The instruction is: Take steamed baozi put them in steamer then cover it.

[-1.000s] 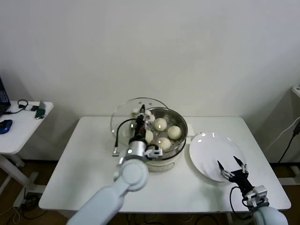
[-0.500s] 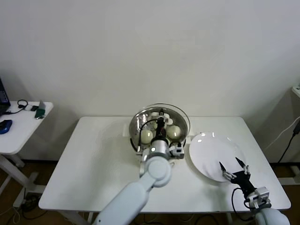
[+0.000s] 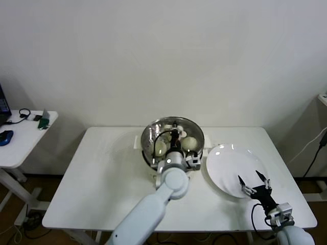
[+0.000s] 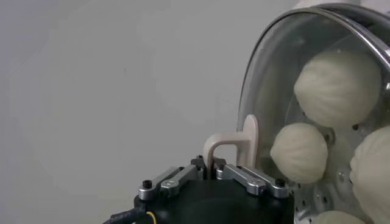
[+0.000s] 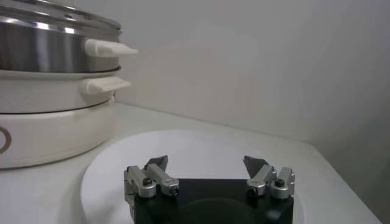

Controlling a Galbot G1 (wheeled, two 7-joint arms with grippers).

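- The left gripper (image 3: 175,136) is clamped shut on the pale oblong handle (image 4: 234,144) of the round clear glass cover with a metal rim (image 3: 153,138), and it holds that cover directly above the round shiny stainless-steel steamer basket (image 3: 200,139) on its white cooker base (image 5: 42,131).
- The deciding relation: cover and steamer rims look nearly concentric, so the remaining move is judged to be straight down. I cannot tell whether the rim already rests on the basket all round.
- The handle's long axis runs along the closed fingers, so the grip looks square.
- The cream-white steamed baozi (image 4: 338,87) lie inside the steamer, visible through the glass, below the rim line.
- The right gripper (image 3: 253,182) is parked, jaws spread wide and empty, over the near edge of the flat white plate (image 3: 225,163), well apart from the steamer; the left arm is clearly nearer.
- Open room: bare white table (image 3: 97,178) lies to the steamer's left; the plate sits just beside its right.
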